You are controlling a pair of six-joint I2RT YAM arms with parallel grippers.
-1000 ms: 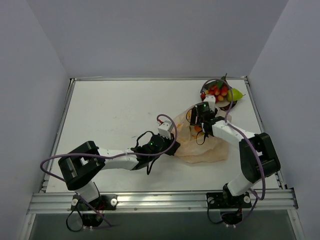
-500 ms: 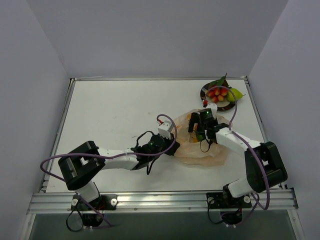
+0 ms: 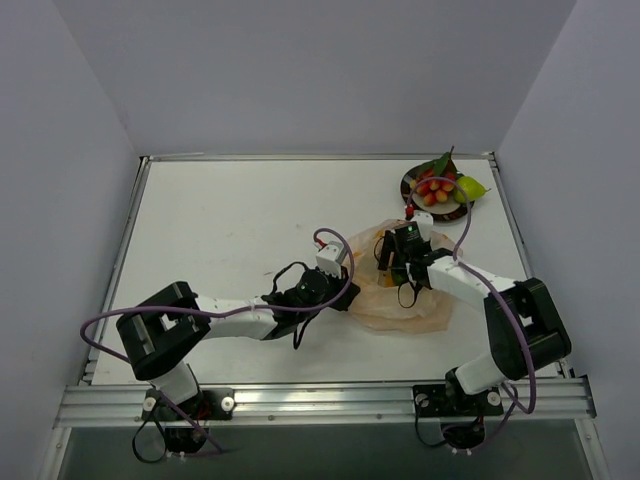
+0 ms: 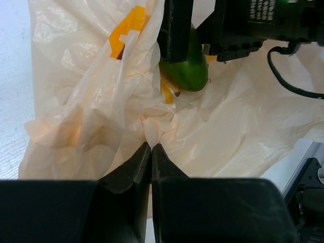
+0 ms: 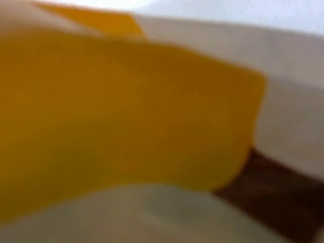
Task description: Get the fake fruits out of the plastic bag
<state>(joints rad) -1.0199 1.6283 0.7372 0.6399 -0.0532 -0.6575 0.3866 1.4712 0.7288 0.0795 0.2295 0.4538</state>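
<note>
- You have a white table (image 3: 230,220) under both arms.
- The plastic bag (image 3: 412,302) is pale peach and crinkled. It stands partly open on the table and spreads out ahead of the left gripper and around the right one.
- Your left gripper (image 4: 151,148) is low at the bag's near edge, with its fingers pressed together on a pinched fold of the plastic.
- Your right gripper (image 3: 393,268) reaches down into the bag's open mouth. It is just beyond the left gripper and above it in the left wrist view.
- A dark-rimmed plate (image 3: 408,185) sits past the right gripper, slightly to its right and close to the bag's far edge.
- A cluster of red and orange berries (image 3: 435,186) lies on that plate, with a green leaf (image 3: 443,163) at its far side.
- A yellow-green lemon (image 3: 471,188) rests on the plate's right edge.
- A glossy green fruit (image 4: 196,71) sits inside the bag between the right gripper's dark fingers. You cannot tell whether they are squeezing it or only standing on either side.
- Your right wrist view is a close blur of orange and pale plastic.
</note>
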